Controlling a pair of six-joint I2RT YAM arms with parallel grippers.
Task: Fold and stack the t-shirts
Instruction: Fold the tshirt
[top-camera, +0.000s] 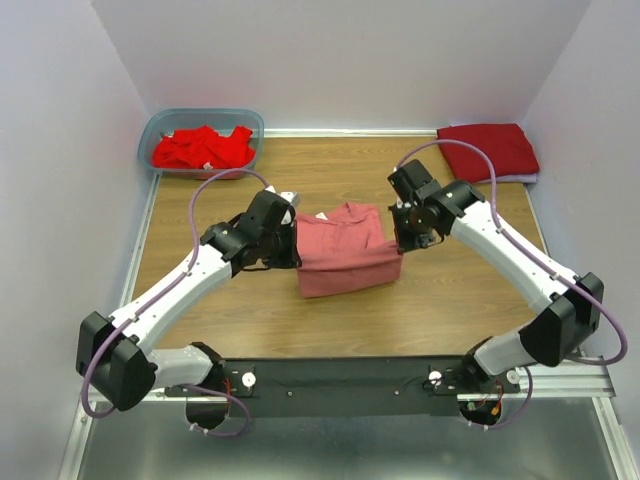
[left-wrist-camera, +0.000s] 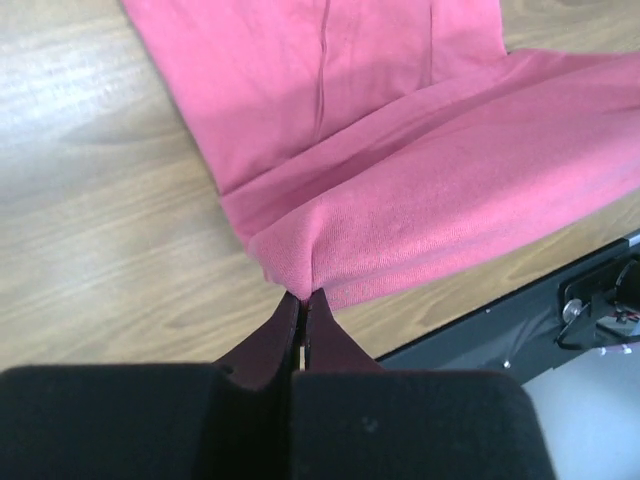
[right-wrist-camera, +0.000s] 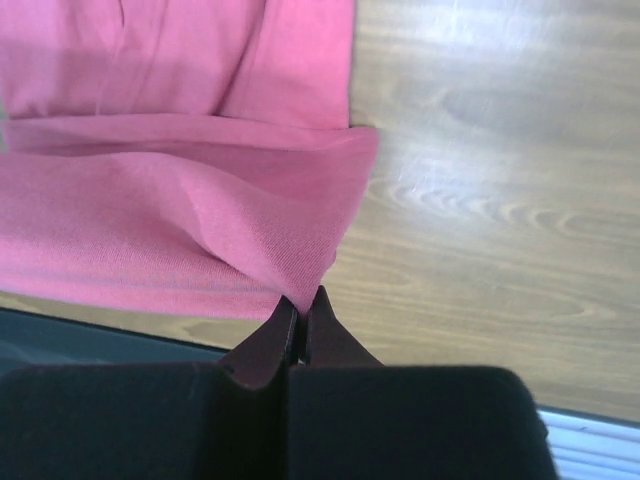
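The pink shirt (top-camera: 345, 250) lies half-folded mid-scene, its left corner nipped in the closed left pincer (left-wrist-camera: 302, 300), its right corner in the closed right pincer (right-wrist-camera: 302, 300). Each bites only the tip of cloth — an uneven pull could slip a corner and skew the fold. The table (top-camera: 440, 310) shows bare wood near and far of it; the tub (top-camera: 160, 125) of red shirts (top-camera: 205, 148) sits far left, a folded dark red shirt (top-camera: 488, 148) far right.

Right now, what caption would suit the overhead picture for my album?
Left gripper and right gripper pinch opposite ends of a half-folded salmon-pink t-shirt on the wooden table.
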